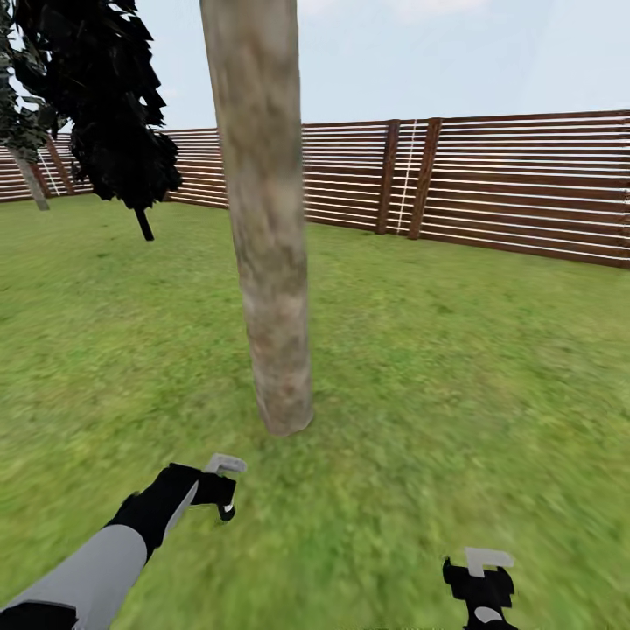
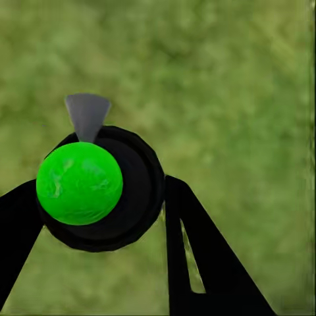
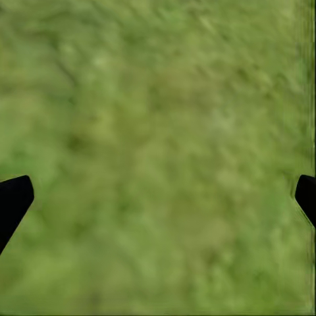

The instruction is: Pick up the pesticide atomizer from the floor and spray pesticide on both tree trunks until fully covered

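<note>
1. My left gripper is clamped on the pesticide atomizer, at 7 o'clock from the tree trunk.
2. My right gripper has its fingers wide apart, holding nothing, over the lawn.

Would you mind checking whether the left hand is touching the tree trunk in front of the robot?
Apart. In the head view a strip of lawn separates the left hand from the base of the tree trunk. The hand is nearer the camera.

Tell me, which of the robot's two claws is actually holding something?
The left gripper: its black fingers clasp a round black sprayer with a bright green top. The right gripper is spread wide over bare grass.
</note>
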